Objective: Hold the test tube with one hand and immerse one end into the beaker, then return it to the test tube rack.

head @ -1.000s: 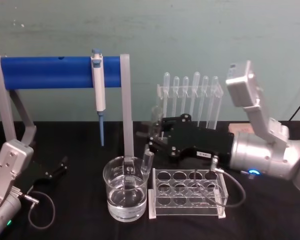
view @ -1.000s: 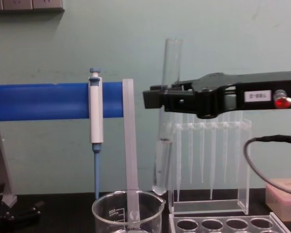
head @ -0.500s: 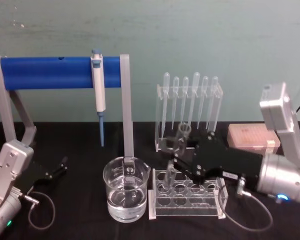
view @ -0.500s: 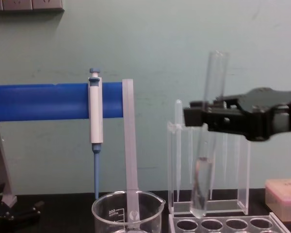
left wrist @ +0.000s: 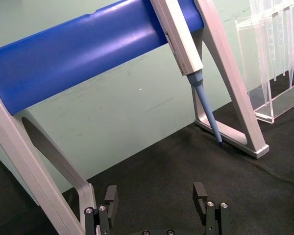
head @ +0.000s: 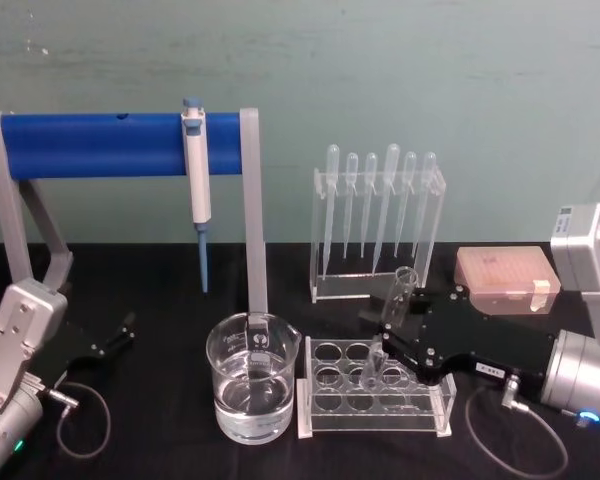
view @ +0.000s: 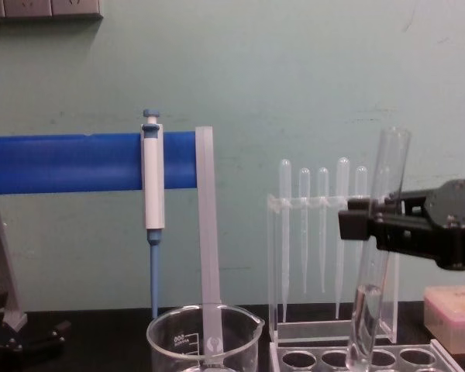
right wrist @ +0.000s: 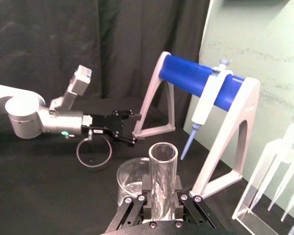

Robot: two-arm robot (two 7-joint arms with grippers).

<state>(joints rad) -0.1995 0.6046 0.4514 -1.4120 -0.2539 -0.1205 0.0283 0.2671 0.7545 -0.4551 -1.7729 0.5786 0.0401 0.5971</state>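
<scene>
Jaws of right gripper [head: 392,338] clamped on tilted test tube [head: 388,329] over rack [head: 373,392], left gripper [head: 120,334] released, parked

The test tube [head: 390,325] is clear, shiny glass. The beaker [head: 252,390] is smooth clear glass too. The rack [head: 375,395] looks like see-through plastic. The right gripper [head: 400,335] is matt black, with a shiny silver metal wrist. The tabletop [head: 160,420] wears dull black cloth.

I saw the clear test tube [head: 389,328] pinched in my black right gripper [head: 394,333], a clear beaker [head: 251,389] at nine o'clock of it, a blue bar [head: 115,144], pink box [head: 505,277].
</scene>
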